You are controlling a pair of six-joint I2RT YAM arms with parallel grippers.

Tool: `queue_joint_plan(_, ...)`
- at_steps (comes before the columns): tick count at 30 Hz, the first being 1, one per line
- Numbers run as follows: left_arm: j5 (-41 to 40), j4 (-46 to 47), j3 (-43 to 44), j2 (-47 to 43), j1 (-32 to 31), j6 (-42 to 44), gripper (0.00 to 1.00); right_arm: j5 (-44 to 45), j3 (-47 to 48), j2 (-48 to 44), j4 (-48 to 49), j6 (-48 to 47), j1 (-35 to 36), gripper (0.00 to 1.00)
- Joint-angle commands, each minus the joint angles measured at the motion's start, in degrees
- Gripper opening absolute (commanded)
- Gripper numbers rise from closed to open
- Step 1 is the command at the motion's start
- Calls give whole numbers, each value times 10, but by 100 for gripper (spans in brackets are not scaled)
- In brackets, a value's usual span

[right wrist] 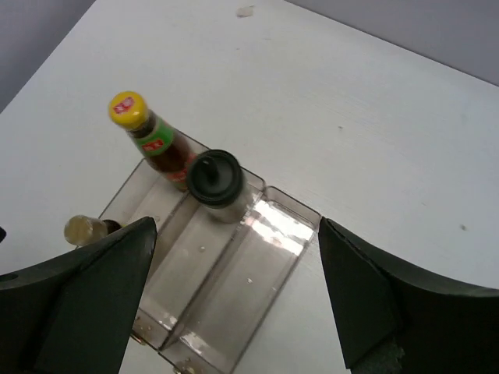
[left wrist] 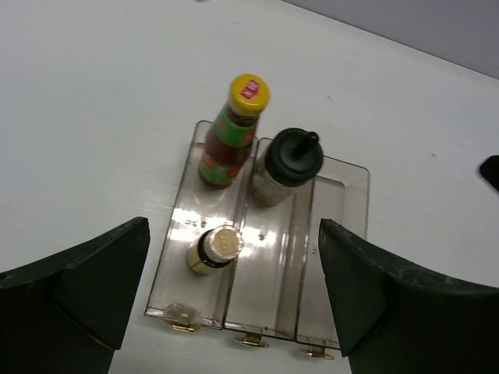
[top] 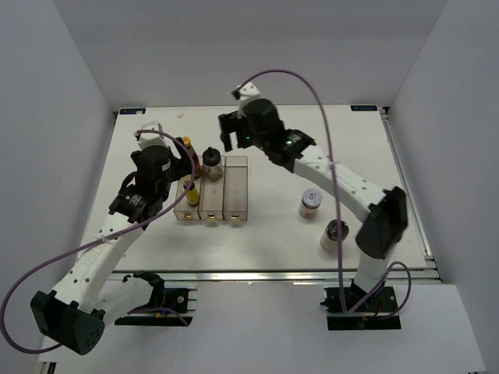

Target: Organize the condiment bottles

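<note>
Both grippers are hanging over the clear three-compartment tray (left wrist: 343, 170) with jaws spread wide, gripping nothing. The left gripper (left wrist: 232, 234) is at about 10 o'clock of it and the right gripper (right wrist: 235, 230) at 12 o'clock. In the left compartment, the slim red sauce bottle (left wrist: 230, 140) is standing at the 12 o'clock end and the tiny tan-capped yellow bottle (left wrist: 214, 249) at the 6 o'clock end. A black-lidded shaker (left wrist: 288, 164) is occupying the middle compartment. At 4 o'clock, well apart, a white jar (top: 310, 204) and a second shaker (top: 335, 232) are standing on the table (top: 273, 249).

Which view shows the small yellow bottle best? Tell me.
Left wrist: the small yellow bottle stands unobstructed in the tray. The top view shows it tiny; the right wrist shows only its top.
</note>
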Motion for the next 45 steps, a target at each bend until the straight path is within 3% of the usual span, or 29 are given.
queue_joint_plan(1, 132, 41, 15, 2, 1, 44, 98, -7, -95, -90, -13, 45, -58, 89)
queue_joint_plan(5, 266, 81, 22, 46, -19, 64, 98, 21, -235, -202, -15, 100, -165, 89)
queue_joint_plan(10, 237, 111, 65, 131, -185, 136, 98, 101, -349, -319, -53, 142, -266, 89)
queue_joint_plan(15, 381, 158, 93, 222, -252, 195, 98, 118, -390, -379, -93, 160, -363, 89)
queue_joint_plan(20, 374, 150, 166, 345, -340, 246, 98, 75, -426, -422, -96, 166, -454, 89)
queue_joint_plan(25, 413, 174, 203, 408, -378, 254, 98, 38, -436, -430, -88, 162, -475, 89)
queue_joint_plan(28, 365, 182, 221, 434, -403, 270, 98, 22, -437, -426, -88, 159, -476, 89)
queue_joint_plan(33, 366, 157, 260, 478, -418, 281, 98, 16, -440, -428, -84, 155, -476, 89)
queue_joint_plan(41, 172, 155, 276, 483, -418, 262, 98, 16, -439, -432, -83, 149, -475, 89)
queue_joint_plan(45, 159, 137, 311, 520, -416, 261, 98, 13, -437, -432, -84, 147, -476, 89)
